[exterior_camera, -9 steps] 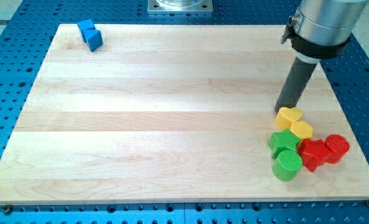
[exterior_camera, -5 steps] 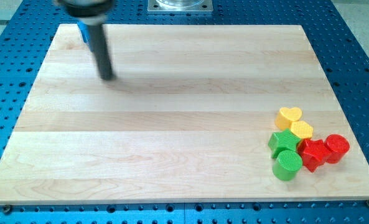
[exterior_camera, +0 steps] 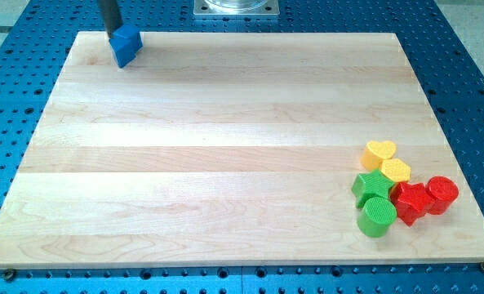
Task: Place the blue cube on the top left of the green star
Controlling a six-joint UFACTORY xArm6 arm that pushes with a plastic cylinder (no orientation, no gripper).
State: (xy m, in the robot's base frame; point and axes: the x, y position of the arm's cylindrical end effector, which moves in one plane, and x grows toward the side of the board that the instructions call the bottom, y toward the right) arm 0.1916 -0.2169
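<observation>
A robotics lab bench. A pale wooden board [exterior_camera: 225, 147] lies on a blue metal breadboard [exterior_camera: 470, 98] drilled with a regular grid of holes. A grey machine base plate [exterior_camera: 236, 7] sits at the view's top edge.

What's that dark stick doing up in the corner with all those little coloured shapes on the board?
That stick is a robot arm's pushing rod. My tip sits at the upper-left edge of the blue cube, near the wooden board's top-left corner. The aim is to slide that cube next to the green star, which lies far off at the view's lower right, packed in with a yellow heart, another yellow block, a green cylinder, a red star and a red cylinder. The cube has the whole board to cross.
</observation>
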